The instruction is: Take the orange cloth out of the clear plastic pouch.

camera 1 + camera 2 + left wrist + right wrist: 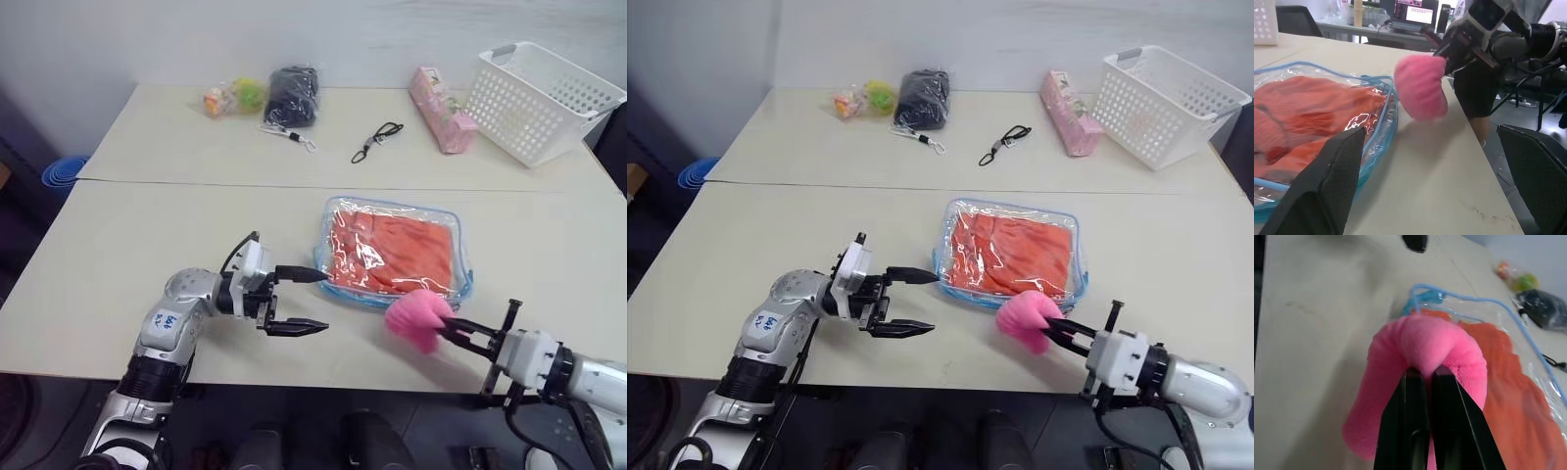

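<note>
The clear plastic pouch [395,251] with light blue edging lies flat on the table, and the orange cloth [392,253] sits wrinkled inside it. My right gripper [443,328] is shut on the pink pom-pom [417,318] at the pouch's near right corner; the right wrist view shows both fingers [1420,396] pinching the fluff [1422,345]. My left gripper [312,299] stands open just beside the pouch's left edge, one fingertip close to the blue trim, nothing between its fingers. The left wrist view shows the pouch [1317,122] and the pom-pom [1421,85] held by the right gripper.
At the back of the table lie a dark bag [292,95], small yellow and orange toys [235,97], a black cord [377,140], a pink packet [441,121] and a white mesh basket [539,98]. The table's front edge runs nearer to me than both grippers.
</note>
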`<state>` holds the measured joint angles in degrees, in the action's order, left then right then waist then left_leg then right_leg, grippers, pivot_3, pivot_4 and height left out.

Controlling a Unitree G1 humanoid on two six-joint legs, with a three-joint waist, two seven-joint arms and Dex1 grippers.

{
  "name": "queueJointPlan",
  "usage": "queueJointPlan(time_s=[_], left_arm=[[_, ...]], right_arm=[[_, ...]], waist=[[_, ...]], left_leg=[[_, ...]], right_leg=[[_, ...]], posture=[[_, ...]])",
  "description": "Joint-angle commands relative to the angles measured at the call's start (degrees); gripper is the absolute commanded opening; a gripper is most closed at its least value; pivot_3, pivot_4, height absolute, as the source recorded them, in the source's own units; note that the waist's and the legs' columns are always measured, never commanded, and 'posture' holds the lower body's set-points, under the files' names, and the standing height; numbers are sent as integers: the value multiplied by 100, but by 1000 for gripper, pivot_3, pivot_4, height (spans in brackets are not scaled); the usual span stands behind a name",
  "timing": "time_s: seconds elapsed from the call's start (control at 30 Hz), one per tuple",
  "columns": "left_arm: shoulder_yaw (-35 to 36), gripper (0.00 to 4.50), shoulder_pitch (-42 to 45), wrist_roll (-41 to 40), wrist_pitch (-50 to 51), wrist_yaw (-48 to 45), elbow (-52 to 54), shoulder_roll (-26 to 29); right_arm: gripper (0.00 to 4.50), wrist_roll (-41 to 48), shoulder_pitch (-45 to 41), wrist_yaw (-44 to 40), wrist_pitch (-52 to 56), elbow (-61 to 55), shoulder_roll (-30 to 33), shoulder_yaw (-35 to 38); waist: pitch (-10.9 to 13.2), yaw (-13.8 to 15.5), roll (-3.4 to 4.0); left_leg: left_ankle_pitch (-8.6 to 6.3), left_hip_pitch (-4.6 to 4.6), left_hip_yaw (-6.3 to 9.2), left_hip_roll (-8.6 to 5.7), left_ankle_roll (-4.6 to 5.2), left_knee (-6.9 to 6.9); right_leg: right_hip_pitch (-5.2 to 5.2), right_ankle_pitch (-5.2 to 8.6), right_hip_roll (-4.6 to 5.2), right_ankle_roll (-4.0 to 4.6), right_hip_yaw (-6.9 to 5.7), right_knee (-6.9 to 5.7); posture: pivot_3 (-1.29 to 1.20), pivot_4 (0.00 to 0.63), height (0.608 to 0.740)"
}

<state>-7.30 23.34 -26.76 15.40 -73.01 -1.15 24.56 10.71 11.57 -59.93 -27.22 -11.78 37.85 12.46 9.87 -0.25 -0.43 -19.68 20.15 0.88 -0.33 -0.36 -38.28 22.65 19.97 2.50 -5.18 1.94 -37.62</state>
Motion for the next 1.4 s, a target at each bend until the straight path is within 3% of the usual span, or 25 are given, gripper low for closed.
queueJointPlan(time_s=[0.03,0.1,0.23,0.47,0.57,0.67,0.87,1.1,1.2,1.4], left_arm=[[-42,4500,50,-1,-85,-57,19,-4],[-55,4500,87,23,-120,-67,-46,3],[-49,4500,117,19,-162,-102,-105,22],[200,4500,75,-199,40,-240,-39,355],[204,4500,-9,-186,16,-495,-1,641],[306,4500,-81,-164,-84,-604,-18,806],[398,4500,-111,-196,-196,-662,-60,819],[367,4500,-146,-253,-416,-907,95,818],[345,4500,-266,-313,-699,-1086,338,758],[159,4500,-228,-478,-280,-1000,692,673]], right_arm=[[264,81,-199,-4,-192,315,51,-244],[764,188,-247,-124,-202,350,150,-385],[2187,556,-212,-167,35,54,382,-323],[4478,2015,996,-499,1117,-834,1062,1106],[4493,1886,913,-759,884,-115,1282,1591],[4493,952,106,-955,-459,1630,1606,1503],[4493,-315,-1980,-1028,-2358,4015,1756,303],[4493,-1199,-3649,-540,-3291,5297,1488,-806],[3934,-1378,-3906,-369,-3419,5594,1501,-1070],[1985,-1282,-4063,-391,-3456,5838,1592,-1426]], waist=[[0,6,0],[0,12,0],[0,20,0],[3,37,-4],[8,0,-13],[12,-46,-18],[18,-96,-9],[20,-145,-5],[20,-121,-5],[20,-138,-5]], left_leg=[[0,-1,1,0,0,0],[3,-1,7,2,-6,2],[3,1,8,2,-5,0],[2,3,13,2,-3,3],[-4,-3,11,2,8,5],[-17,-13,4,2,33,6],[-12,-7,4,4,24,10],[4,-3,-2,5,-5,7],[4,1,-1,5,-5,1],[4,3,1,5,-4,-1]], right_leg=[[0,1,0,1,-1,-2],[1,2,-1,3,-5,-3],[-2,2,1,4,-6,1],[-6,2,2,3,-10,9],[-17,2,2,3,-7,20],[-23,2,3,4,-2,22],[-10,3,2,7,-7,17],[-1,3,2,7,-7,7],[-1,3,4,7,-8,6],[-2,3,6,7,-8,7]], posture=[[0,150,740],[0,150,740],[0,150,740],[0,150,740],[0,150,740],[0,150,740],[0,150,740],[0,150,740],[0,150,740],[0,150,740]])
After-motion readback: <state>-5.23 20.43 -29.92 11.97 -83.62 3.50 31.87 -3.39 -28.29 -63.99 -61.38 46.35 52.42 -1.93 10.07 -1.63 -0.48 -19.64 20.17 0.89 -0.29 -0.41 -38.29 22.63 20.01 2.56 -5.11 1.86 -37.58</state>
